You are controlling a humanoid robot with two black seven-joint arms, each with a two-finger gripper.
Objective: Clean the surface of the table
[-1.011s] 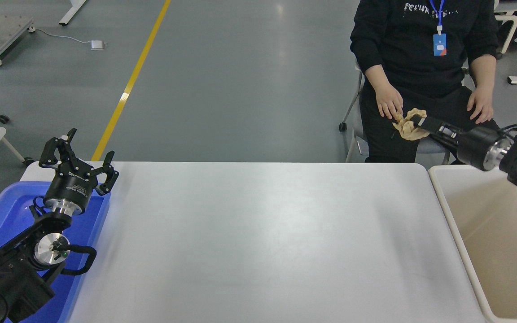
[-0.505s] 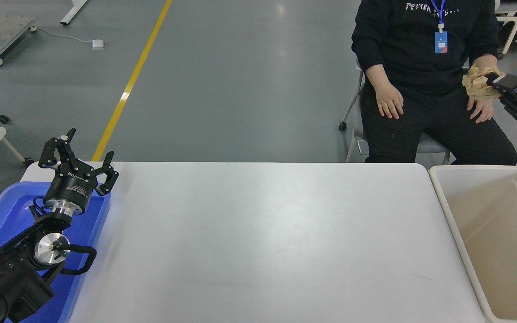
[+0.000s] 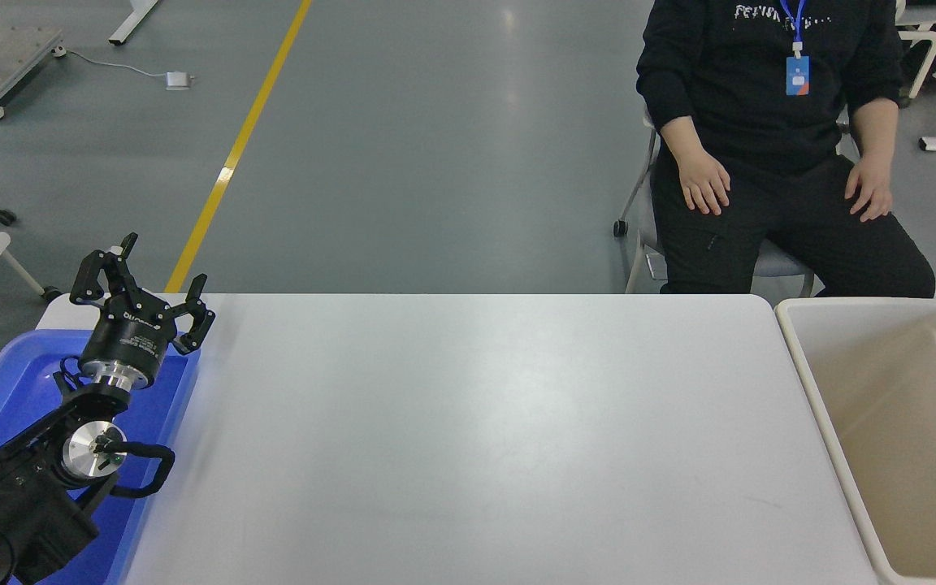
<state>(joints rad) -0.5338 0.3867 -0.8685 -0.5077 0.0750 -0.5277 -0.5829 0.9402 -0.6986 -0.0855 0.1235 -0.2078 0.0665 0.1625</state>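
The table surface (image 3: 476,431) is a wide smooth white top with rounded corners, and nothing lies on it. My left gripper (image 3: 140,283) is parked at the lower left, above the blue tray, with its fingers spread open and empty. My right arm and gripper are out of view. The crumpled tan paper is out of view too.
A blue tray (image 3: 9,382) sits at the table's left edge under the left arm. A beige bin (image 3: 809,357) stands against the table's right end. A person in black sits on a chair at the far right, hands (image 3: 704,185) on their thighs.
My right gripper, shut on a crumpled tan paper, swung up and to the right past the person and left the picture. The left arm has not moved.
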